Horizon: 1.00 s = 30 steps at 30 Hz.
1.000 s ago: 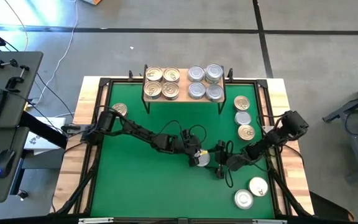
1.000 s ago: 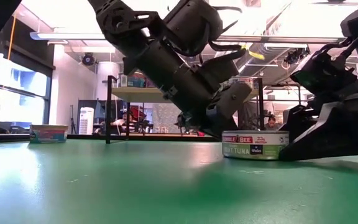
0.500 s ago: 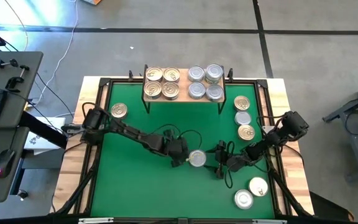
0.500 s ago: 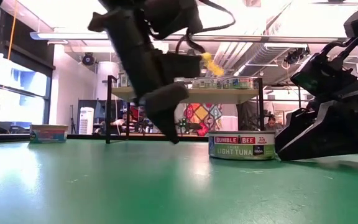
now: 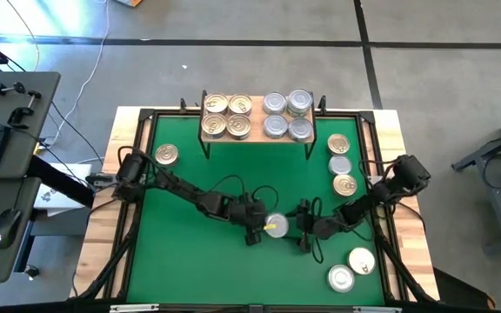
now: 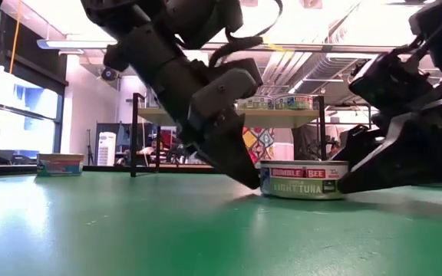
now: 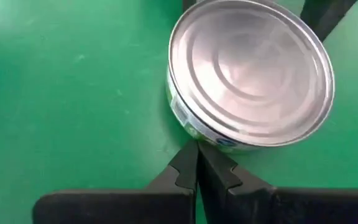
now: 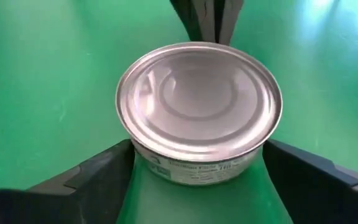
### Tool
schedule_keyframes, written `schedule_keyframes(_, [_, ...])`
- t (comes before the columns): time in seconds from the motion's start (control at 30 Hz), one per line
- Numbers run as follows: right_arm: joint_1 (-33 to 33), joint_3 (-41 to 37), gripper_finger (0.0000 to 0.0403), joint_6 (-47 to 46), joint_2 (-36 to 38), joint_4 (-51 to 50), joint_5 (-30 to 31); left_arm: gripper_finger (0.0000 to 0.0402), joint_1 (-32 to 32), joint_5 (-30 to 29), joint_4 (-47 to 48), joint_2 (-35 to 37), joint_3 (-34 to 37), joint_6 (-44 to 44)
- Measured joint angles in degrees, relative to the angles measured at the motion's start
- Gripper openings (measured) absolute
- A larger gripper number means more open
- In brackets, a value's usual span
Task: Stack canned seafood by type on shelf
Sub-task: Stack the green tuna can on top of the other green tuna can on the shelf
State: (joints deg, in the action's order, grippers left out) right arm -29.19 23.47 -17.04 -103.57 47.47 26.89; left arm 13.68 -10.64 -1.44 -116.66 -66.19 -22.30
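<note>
A silver-lidded tuna can (image 5: 276, 226) stands flat on the green table, near its middle. My left gripper (image 5: 257, 230) is shut, with its tips down at the table against the can's left side. My right gripper (image 5: 303, 228) stands open on the can's right, one finger (image 8: 107, 174) on each side of the can (image 8: 199, 106). At the far edge stands the shelf (image 5: 256, 137). It carries several gold-lidded cans (image 5: 226, 116) on its left half and several silver-lidded cans (image 5: 287, 115) on its right half. My left gripper touches the can's side wall (image 7: 194, 134) low down with the tips of its shut fingers (image 7: 197, 155). It slants down from the table's left. The can stands flat on the table. My right gripper's fingers flank the can; whether they touch its wall, I cannot tell.
Loose cans lie around: a gold one (image 5: 165, 155) at the far left, a row of three (image 5: 341, 164) by the right edge, two more (image 5: 350, 269) at the near right. A black frame (image 5: 143, 130) runs around the table. The green surface at the near left is bare.
My left gripper has drawn away from the can toward the table's left and risen. It has then come down again with its shut tips against the can's left side. The can has shifted slightly on the table.
</note>
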Motion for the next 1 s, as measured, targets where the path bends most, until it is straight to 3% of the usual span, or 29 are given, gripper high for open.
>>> schedule_keyframes(0.2, [2.66,2.79,0.0354,-1.89,-0.07,-4.09,-6.9,0.0,-0.79,1.56,-1.52,-0.73,0.32,1.0])
schedule_keyframes(0.37, [3.67,3.6,0.0366,-1.55,-0.7,-3.99,-7.81,0.0,-0.91,-0.44,-2.17,-1.01,0.29,0.95])
schedule_keyframes(0.5, [4.09,4.03,0.0372,-3.98,-0.81,-4.88,-5.65,0.0,-0.91,-5.17,0.68,-0.09,-0.01,1.83])
schedule_keyframes(0.77, [0.15,4.02,0.0373,-7.57,-0.73,-9.09,5.3,0.0,1.1,-7.47,19.9,4.52,-0.11,-3.86])
schedule_keyframes(0.87, [-1.16,3.91,0.0373,-7.37,-0.23,-9.77,9.13,0.0,2.39,-6.52,19.95,4.43,-0.14,-4.24])
schedule_keyframes(1.0, [-1.55,3.89,0.0373,-6.42,-0.15,-9.51,9.43,0.0,3.38,-7.0,14.51,2.65,-0.11,-4.48])
